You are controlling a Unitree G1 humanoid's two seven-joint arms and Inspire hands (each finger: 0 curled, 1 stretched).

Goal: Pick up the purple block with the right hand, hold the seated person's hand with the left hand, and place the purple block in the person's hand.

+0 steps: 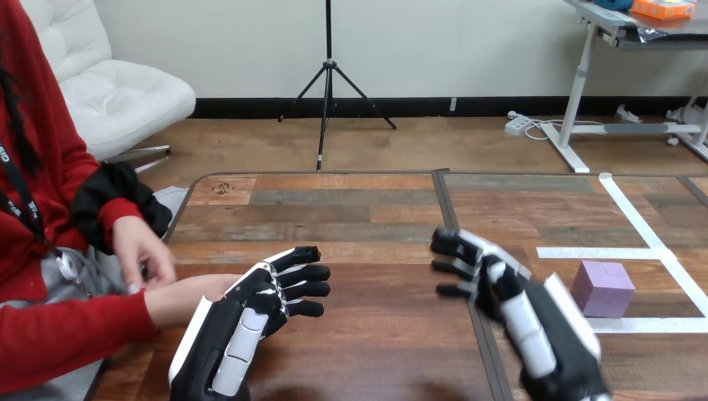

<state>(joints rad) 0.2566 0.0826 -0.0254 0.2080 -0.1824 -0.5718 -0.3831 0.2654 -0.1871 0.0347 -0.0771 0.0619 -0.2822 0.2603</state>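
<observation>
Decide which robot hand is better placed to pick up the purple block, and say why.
Right. The right hand sits close beside the purple block; the left hand lies far across the table, next to the person's outstretched hand.

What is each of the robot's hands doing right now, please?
Left hand: open, lying over the person's outstretched hand; no grasp visible.
Right hand: open, empty; the purple block sits on the table beside it.

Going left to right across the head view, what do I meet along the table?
The person's raised hand, robot's left hand, robot's right hand, purple block. The person's lower hand overlaps the left hand, so it's omitted.
</observation>
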